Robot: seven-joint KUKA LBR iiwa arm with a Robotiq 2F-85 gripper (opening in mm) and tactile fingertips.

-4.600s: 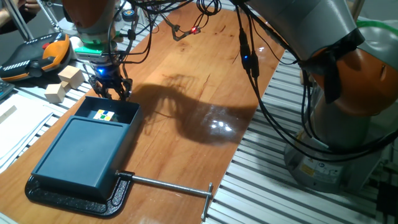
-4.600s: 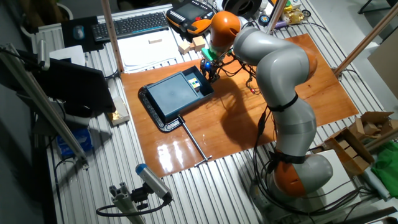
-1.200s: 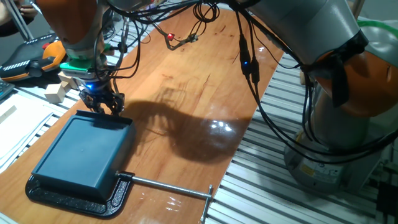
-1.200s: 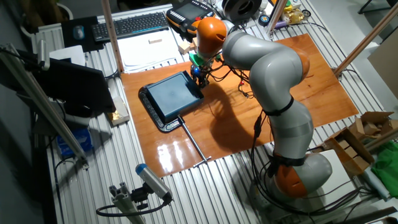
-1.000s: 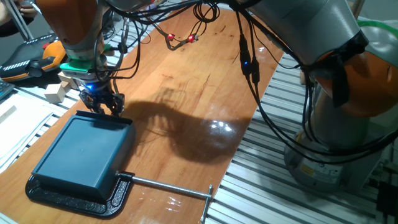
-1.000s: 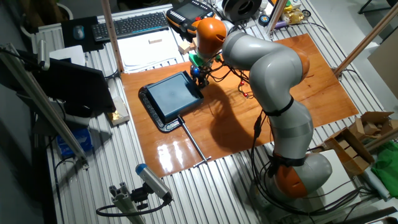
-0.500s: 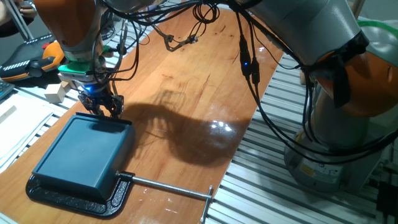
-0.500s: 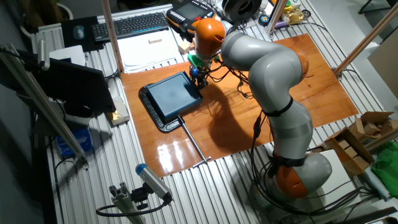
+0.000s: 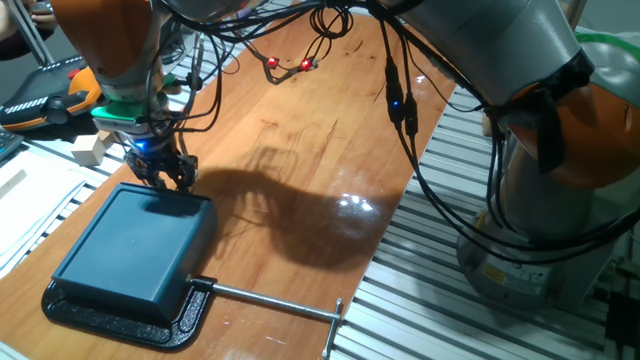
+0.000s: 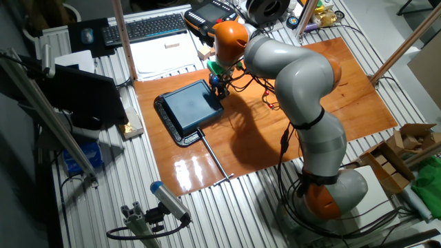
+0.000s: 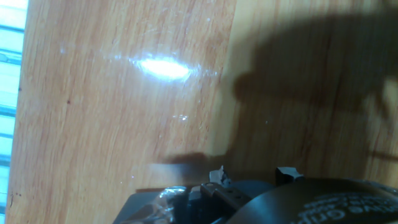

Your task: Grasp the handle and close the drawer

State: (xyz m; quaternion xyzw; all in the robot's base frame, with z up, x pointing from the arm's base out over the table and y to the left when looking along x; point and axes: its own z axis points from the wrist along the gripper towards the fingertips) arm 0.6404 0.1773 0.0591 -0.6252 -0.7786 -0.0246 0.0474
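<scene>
The flat dark teal box lies on the wooden table, held at its near end by a black clamp. The drawer is pushed fully into the box, so only its narrow end rim, the handle, shows at the far end. My gripper stands upright over that rim, its fingers partly open against it. The other fixed view shows the gripper at the box's far edge. The hand view shows bare wood and a dark blurred shape along the bottom edge.
The clamp's long steel rod juts out to the right along the table's front. Wooden blocks and an orange teach pendant lie behind the gripper to the left. Cables with red lights hang over the table. A keyboard lies beyond.
The open drawer with the puzzle cube inside has been pushed shut into the box. Over the last second my gripper has edged slightly left at the rim; the dangling cable swings.
</scene>
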